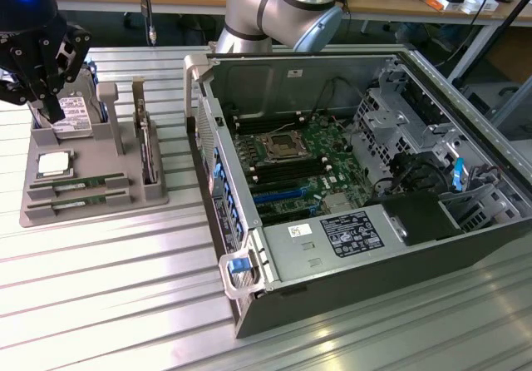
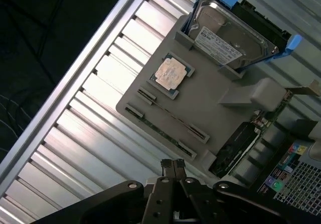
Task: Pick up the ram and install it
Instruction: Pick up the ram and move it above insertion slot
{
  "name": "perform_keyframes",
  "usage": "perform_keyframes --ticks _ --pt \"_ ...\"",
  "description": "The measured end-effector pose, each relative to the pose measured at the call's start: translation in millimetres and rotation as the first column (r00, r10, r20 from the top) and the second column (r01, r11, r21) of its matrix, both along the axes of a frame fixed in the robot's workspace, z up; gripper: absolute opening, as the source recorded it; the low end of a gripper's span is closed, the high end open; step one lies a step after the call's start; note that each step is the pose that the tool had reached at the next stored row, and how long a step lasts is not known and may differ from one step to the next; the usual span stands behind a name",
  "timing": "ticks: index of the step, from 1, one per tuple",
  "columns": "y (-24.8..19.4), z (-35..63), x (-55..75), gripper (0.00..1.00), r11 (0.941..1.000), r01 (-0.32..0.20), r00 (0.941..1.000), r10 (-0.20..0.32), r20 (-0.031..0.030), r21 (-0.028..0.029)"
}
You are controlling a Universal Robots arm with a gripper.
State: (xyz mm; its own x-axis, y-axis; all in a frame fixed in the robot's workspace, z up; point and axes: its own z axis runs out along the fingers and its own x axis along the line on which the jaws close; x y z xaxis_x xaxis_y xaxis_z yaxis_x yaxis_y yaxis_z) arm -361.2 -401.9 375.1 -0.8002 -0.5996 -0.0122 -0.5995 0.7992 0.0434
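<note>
fingers [image 2: 166, 168]: closed, pressed tip to tip, with nothing gripped.
gripper [image 1: 51, 109] [image 2: 172, 163]: black and pointing down; it hangs over the far end of the tray, above the hard drive and apart from the ram.
hard drive [image 1: 71, 115] [image 2: 228, 38]: silver with a white label and blue side rails, standing in a tray slot just under the gripper in the exterior view.
processor chip [image 1: 51, 165] [image 2: 173, 73]: square and silver, flat in a tray recess, at 6 o'clock from the hard drive in the exterior view.
ram [image 1: 79, 184] [image 2: 173, 115]: thin green stick set on edge in a tray slot, at 5 o'clock from the processor chip in the exterior view; not yet picked up.
second stick [image 1: 79, 199] [image 2: 160, 132]: same kind, parallel, just beside the ram at its 6 o'clock, nearest the tray's front edge.
card [image 1: 146, 150] [image 2: 235, 148]: larger green board with a metal bracket, upright in the tray, at 3 o'clock from the processor chip.
tray [image 1: 100, 213] [image 2: 215, 103]: grey moulded holder on the table, at 9 o'clock from the computer case.
computer case [image 1: 374, 289]: lying open, inside facing up.
motherboard [image 1: 332, 159]: green, inside the case; the processor socket [image 1: 278, 146] has black slots at its 12 and 6 o'clock.
arm [image 1: 283, 5]: grey, jointed, at 12 o'clock from the case.
table [image 1: 100, 304] [image 2: 100, 133]: ribbed metal.
</note>
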Motion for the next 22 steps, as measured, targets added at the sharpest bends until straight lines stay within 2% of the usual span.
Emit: perform_keyframes --ticks 6,15,22 --pt "0.0 0.0 0.0 0.10 0.9991 -0.043 0.9991 0.043 -0.0001 0.0000" --pt "0.0 0.0 0.0 0.10 0.9947 -0.103 0.9947 0.103 0.0000 0.0000" --pt "0.0 0.0 0.0 0.10 0.9878 -0.156 0.9878 0.156 0.0000 0.0000"
